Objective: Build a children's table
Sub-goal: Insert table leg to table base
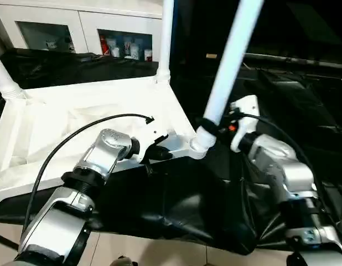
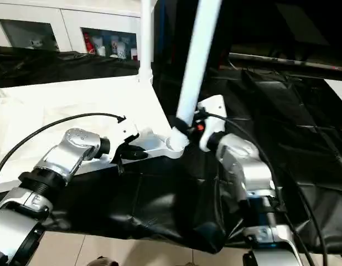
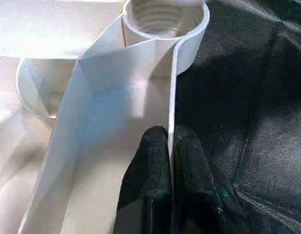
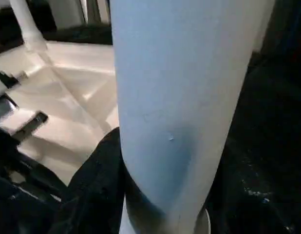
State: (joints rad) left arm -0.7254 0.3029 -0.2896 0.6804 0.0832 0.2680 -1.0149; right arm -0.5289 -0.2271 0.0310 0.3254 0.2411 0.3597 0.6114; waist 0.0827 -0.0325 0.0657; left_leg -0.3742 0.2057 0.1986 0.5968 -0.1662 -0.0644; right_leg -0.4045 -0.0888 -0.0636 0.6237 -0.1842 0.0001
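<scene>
Here the upturned white tabletop (image 1: 77, 119) lies centre-left on the black-draped worktop (image 1: 304, 111), two legs already upright at its far corners. The left end effector (image 3: 171, 151) pinches the near rim beside a socket; the right end effector (image 1: 215, 126) clamps a tilted leg (image 1: 229, 61) at the near corner, not yet seated. Next: straighten it, then press down
</scene>
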